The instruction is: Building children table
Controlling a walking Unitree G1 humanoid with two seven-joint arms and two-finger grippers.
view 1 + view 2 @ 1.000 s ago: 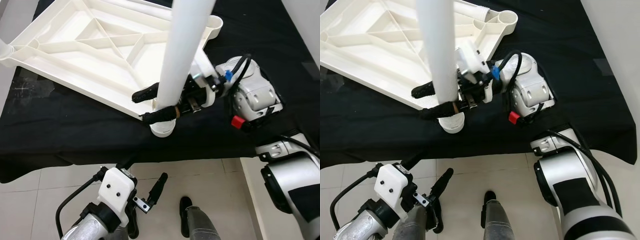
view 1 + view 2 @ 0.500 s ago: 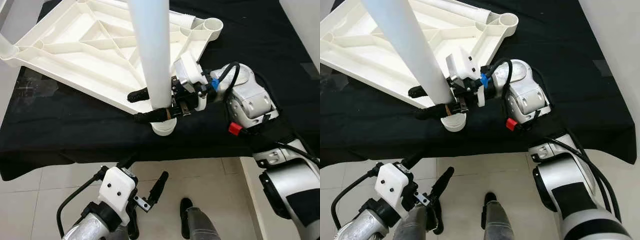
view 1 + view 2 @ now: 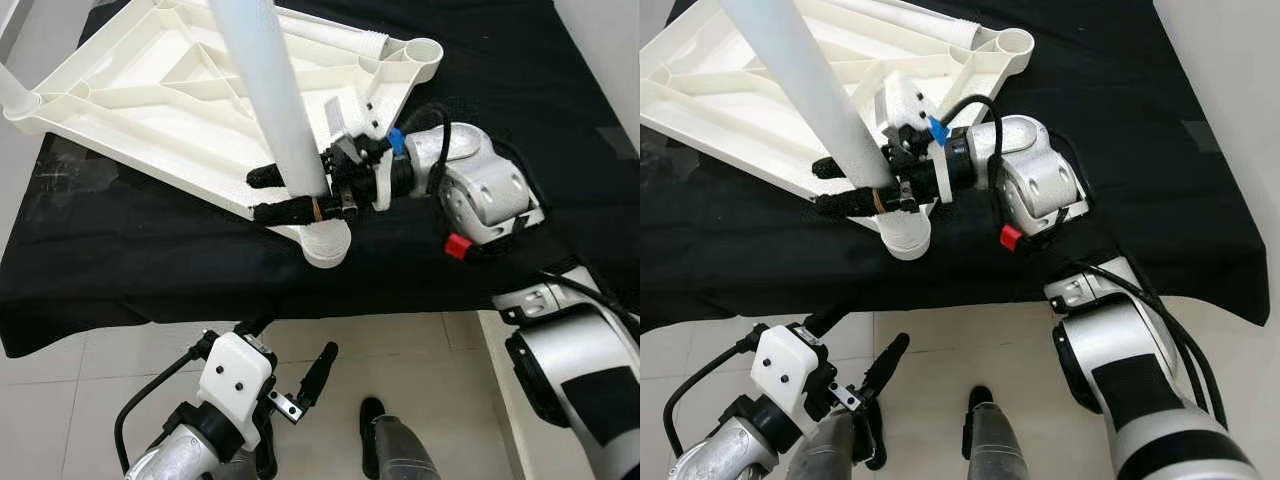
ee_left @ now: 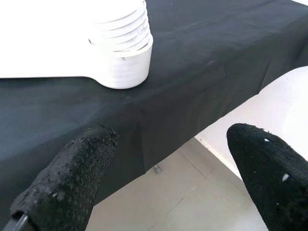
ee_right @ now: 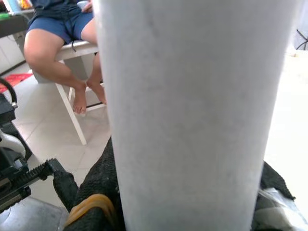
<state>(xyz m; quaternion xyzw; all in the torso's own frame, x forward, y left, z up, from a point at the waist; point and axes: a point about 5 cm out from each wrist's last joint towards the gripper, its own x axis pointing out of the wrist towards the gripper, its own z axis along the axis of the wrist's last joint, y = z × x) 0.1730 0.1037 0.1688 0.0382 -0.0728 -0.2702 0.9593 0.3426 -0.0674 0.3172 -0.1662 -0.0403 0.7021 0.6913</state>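
The right claw [image 3: 290, 197], clamped on the table leg [image 3: 268, 95], had swung it from 12 toward 11 o'clock over the corner socket [image 3: 326, 244].

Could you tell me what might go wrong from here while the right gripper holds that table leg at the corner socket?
The right gripper clamps the white leg low down while the leg leans, so it may bind or cross-thread in the corner socket. That socket sits near the edge of the black cloth, so a sideways push might slide the upturned tabletop off. The left gripper hangs open below, steadying nothing.
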